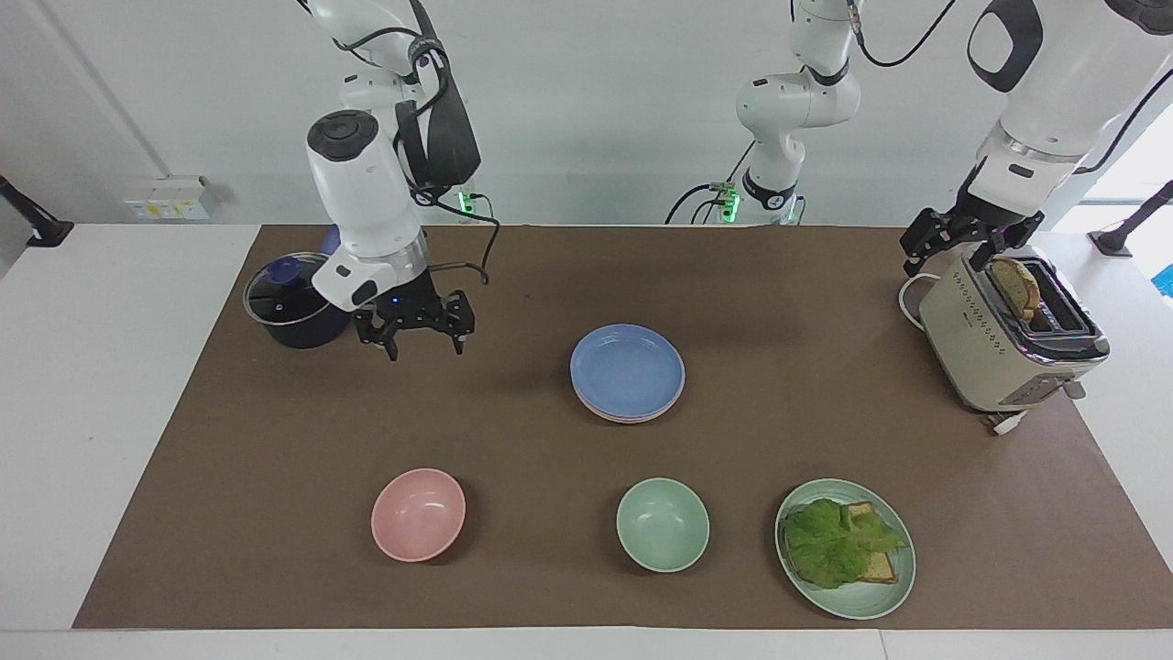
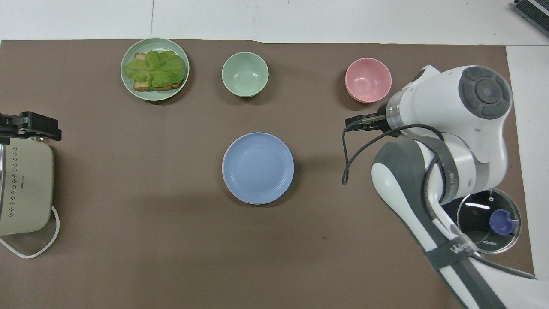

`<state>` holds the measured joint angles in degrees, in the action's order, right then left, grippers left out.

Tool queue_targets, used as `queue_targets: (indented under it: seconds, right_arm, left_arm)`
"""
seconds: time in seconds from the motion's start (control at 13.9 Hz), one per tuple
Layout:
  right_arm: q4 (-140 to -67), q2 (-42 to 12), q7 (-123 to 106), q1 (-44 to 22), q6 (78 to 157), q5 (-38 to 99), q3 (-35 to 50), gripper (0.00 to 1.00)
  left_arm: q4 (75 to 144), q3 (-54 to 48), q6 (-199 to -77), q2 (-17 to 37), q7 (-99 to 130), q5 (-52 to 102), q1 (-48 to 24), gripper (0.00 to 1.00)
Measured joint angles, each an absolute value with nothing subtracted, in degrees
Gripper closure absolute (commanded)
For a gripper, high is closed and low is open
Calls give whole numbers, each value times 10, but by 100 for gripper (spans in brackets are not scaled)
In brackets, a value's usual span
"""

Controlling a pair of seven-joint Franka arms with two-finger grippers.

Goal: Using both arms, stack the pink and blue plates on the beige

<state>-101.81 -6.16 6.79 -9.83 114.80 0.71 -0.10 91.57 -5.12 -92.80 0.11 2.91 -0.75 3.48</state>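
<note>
The blue plate (image 1: 628, 369) (image 2: 257, 167) lies on top of a stack in the middle of the brown mat. Under it only a thin rim of the pink plate (image 1: 627, 418) (image 2: 223, 168) shows. The beige plate is hidden. My right gripper (image 1: 424, 348) (image 2: 355, 124) hangs open and empty above the mat, between the stack and the pot, well apart from the plates. Over the toaster at the left arm's end, my left gripper (image 1: 970, 246) (image 2: 26, 125) waits open, holding nothing.
A dark pot with a glass lid (image 1: 298, 307) (image 2: 489, 221) stands beside the right gripper. Farther from the robots sit a pink bowl (image 1: 418, 513) (image 2: 368, 80), a green bowl (image 1: 662, 524) (image 2: 245, 74) and a green plate (image 1: 848, 610) (image 2: 154, 97) of lettuce and toast. A cream toaster (image 1: 999, 348) (image 2: 23, 189) holds bread.
</note>
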Motion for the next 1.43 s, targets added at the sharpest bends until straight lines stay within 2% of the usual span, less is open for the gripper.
queue_targets:
  seconds: [0.43,0.86,1.08,1.43]
  right_arm:
    - [-988,7,68,-35,1034,6,-5,0]
    - [-910,20,96,-33,921,6,-15,0]
    - [-891,35,96,-30,891,6,-39,0]
    - [-921,62,93,-27,881,6,-51,0]
  left_arm:
    - [916,-51,-928,1,29,-7,35,0]
    - [916,-51,-928,1,29,-8,35,0]
    - [916,-51,-928,1,29,-8,35,0]
    - [916,-51,-928,1,29,-7,35,0]
